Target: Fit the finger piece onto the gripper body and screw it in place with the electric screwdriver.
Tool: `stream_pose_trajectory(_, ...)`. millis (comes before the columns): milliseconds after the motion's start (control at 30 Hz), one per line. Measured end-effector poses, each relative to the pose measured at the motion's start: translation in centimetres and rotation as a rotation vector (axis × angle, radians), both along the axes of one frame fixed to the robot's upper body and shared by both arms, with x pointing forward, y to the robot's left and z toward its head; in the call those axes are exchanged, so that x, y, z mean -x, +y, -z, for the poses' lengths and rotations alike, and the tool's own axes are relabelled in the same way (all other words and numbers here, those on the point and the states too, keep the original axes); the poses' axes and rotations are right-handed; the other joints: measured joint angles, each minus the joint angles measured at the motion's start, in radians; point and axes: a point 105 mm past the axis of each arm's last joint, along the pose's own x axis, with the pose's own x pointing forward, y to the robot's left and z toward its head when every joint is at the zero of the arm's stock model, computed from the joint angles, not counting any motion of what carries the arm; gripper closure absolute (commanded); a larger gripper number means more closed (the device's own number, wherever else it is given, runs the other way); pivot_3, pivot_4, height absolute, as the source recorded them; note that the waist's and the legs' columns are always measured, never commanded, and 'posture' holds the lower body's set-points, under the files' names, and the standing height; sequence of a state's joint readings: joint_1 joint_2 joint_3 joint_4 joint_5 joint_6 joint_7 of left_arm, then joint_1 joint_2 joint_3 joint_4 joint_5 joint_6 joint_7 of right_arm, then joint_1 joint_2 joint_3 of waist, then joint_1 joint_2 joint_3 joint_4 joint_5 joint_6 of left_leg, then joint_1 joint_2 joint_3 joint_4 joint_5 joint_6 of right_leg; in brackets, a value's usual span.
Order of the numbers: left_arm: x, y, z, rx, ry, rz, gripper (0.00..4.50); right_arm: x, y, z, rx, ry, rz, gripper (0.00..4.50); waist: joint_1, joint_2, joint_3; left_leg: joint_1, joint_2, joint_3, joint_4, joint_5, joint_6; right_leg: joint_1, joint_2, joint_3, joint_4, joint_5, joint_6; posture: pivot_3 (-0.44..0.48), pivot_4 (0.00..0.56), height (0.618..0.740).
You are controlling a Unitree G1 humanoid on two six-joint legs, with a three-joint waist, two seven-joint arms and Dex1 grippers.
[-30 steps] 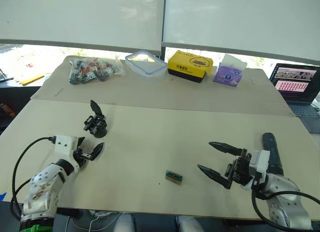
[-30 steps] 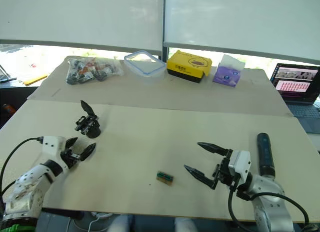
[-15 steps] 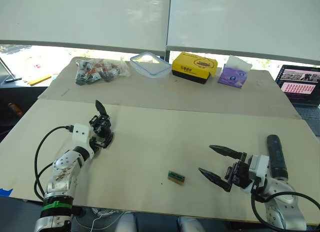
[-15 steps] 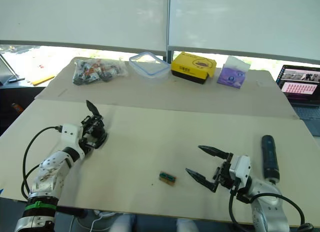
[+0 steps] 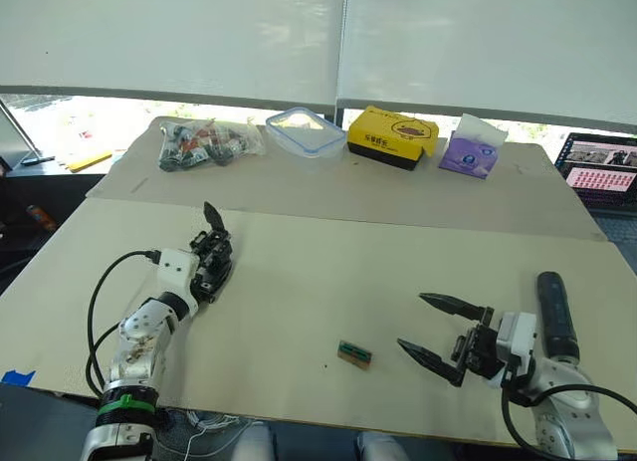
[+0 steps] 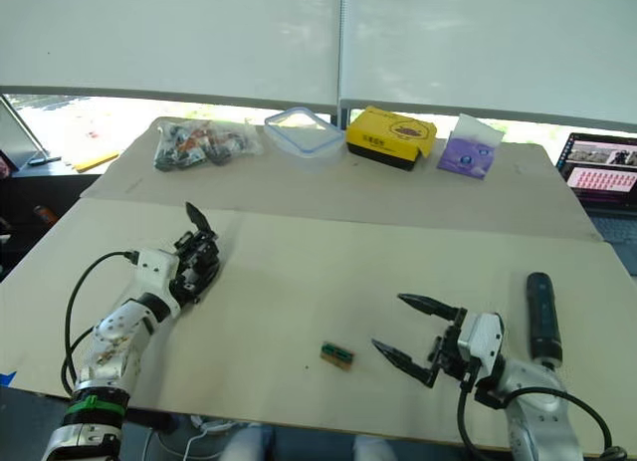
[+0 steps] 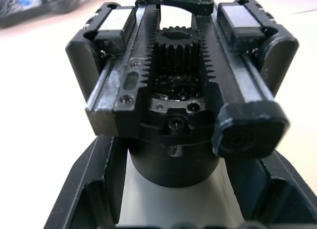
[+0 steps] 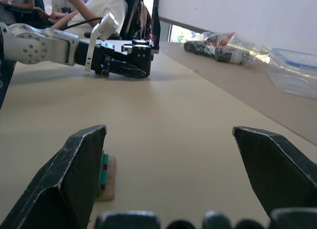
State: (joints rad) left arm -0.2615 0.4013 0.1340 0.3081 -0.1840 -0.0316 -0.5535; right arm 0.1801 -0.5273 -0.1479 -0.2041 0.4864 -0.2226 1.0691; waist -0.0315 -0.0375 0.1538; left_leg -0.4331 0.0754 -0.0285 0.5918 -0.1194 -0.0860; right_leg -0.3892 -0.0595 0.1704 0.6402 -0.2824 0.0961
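- Reaching forward since a second ago, the left gripper [image 5: 212,269] has closed in on the gripper body [image 7: 181,98]; earlier it was lying short of that part, nearer the robot.
- Its fingers [image 7: 91,199] are now sitting on either side of the gripper body's round base, but whether they are pressing on it cannot be told.
- The gripper body is resting on the left side of the bench [image 5: 299,272], with the finger piece [image 5: 212,217] rising from its far side, pointed tip up.
- In the left wrist view, the body's toothed racks and central gear are showing between two side blocks.
- The right gripper [image 5: 438,329] is hovering low over the bench's near right part, its fingers [image 8: 74,174] spread wide and holding nothing.
- The electric screwdriver [image 5: 553,301] is lying on the bench just beside the right arm, on its outer side.
- A small green-and-brown block [image 5: 354,354] is lying near the right gripper's tips, apart from them.
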Motion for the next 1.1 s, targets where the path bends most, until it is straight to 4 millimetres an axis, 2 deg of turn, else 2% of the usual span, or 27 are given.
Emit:
stream_pose_trajectory(167, 0.7, -7.6, -0.1, 0.041, 0.005, 0.208, 2.2, 0.3, -0.9, -0.2, 0.036, 0.0, 0.008, 0.0, 0.01, -0.003, 0.002, -0.003, 0.0, -0.001, 0.0, 0.001, 0.002, -0.003, 0.001, 0.0, 0.0, 0.0, 0.0, 0.0, 0.15, 0.74)
stream_pose_trajectory(267, 1.2, -10.7, 0.1, 0.062, 0.026, 0.278, 2.2, 0.9, -1.4, -0.2, 0.042, 0.019, 0.017, 0.0, 0.001, -0.003, 0.002, -0.003, 0.0, -0.001, -0.001, 0.001, 0.002, -0.004, 0.001, 0.0, 0.001, 0.0, 0.0, 0.0, 0.15, 0.74)
stream_pose_trajectory(333, 1.6, -12.0, 0.4, 0.061, 0.044, 0.312, 2.2, 1.2, -1.6, -0.6, 0.046, 0.017, 0.019, 0.0, -0.01, -0.003, 0.002, -0.003, 0.0, -0.001, 0.0, 0.001, 0.002, -0.004, 0.001, 0.0, 0.001, 0.0, 0.0, 0.0, 0.15, 0.74)
stream_pose_trajectory(533, 2.5, -13.8, 0.6, 0.03, 0.048, 0.369, 2.2, 1.8, -1.2, -0.8, 0.045, 0.031, 0.019, 0.0, -0.014, -0.004, 0.002, -0.003, 0.0, -0.002, 0.0, 0.001, 0.002, -0.003, 0.0, 0.0, 0.0, 0.0, 0.0, 0.0, 0.15, 0.74)
stream_pose_trajectory(700, 2.7, -14.5, 0.8, 0.01, 0.05, 0.392, 2.2, 1.9, -0.8, -1.3, 0.04, 0.026, 0.025, 0.0, -0.014, -0.003, 0.002, -0.003, 0.0, -0.002, 0.0, 0.001, 0.001, -0.003, 0.0, 0.0, -0.001, 0.0, 0.0, 0.0, 0.15, 0.74)
stream_pose_trajectory(733, 2.7, -14.6, 0.8, 0.01, 0.05, 0.393, 1.13, 1.9, -0.8, -1.3, 0.038, 0.028, 0.03, 0.0, -0.014, -0.003, 0.002, -0.003, 0.0, -0.002, 0.0, 0.001, 0.001, -0.003, 0.0, 0.0, -0.001, 0.0, 0.0, 0.0, 0.15, 0.74)
stream_pose_trajectory(833, 3.0, -14.6, 0.8, 0.011, 0.062, 0.403, 0.04, 1.8, -0.7, -1.4, 0.035, 0.029, 0.037, 0.0, -0.014, -0.003, 0.002, -0.003, 0.0, -0.002, 0.0, 0.001, 0.001, -0.003, 0.0, 0.0, -0.001, 0.0, 0.0, 0.0, 0.15, 0.74)
stream_pose_trajectory(967, 3.2, -14.2, 0.8, 0.01, 0.073, 0.427, 0.04, 1.7, -0.6, -1.7, 0.033, 0.015, 0.041, 0.0, -0.015, -0.003, 0.002, -0.003, 0.0, -0.002, 0.0, 0.0, 0.001, -0.003, 0.0, 0.0, -0.001, 0.0, 0.0, 0.0, 0.15, 0.74)
stream_pose_trajectory(1100, 3.4, -12.6, 0.8, -0.023, 0.095, 0.482, 0.04, 1.5, -0.6, -1.7, 0.029, 0.019, 0.052, 0.0, -0.021, -0.003, 0.002, -0.002, 0.0, -0.002, 0.0, 0.0, 0.001, -0.003, 0.0, 0.0, 0.0, 0.0, 0.0, 0.0, 0.15, 0.74)
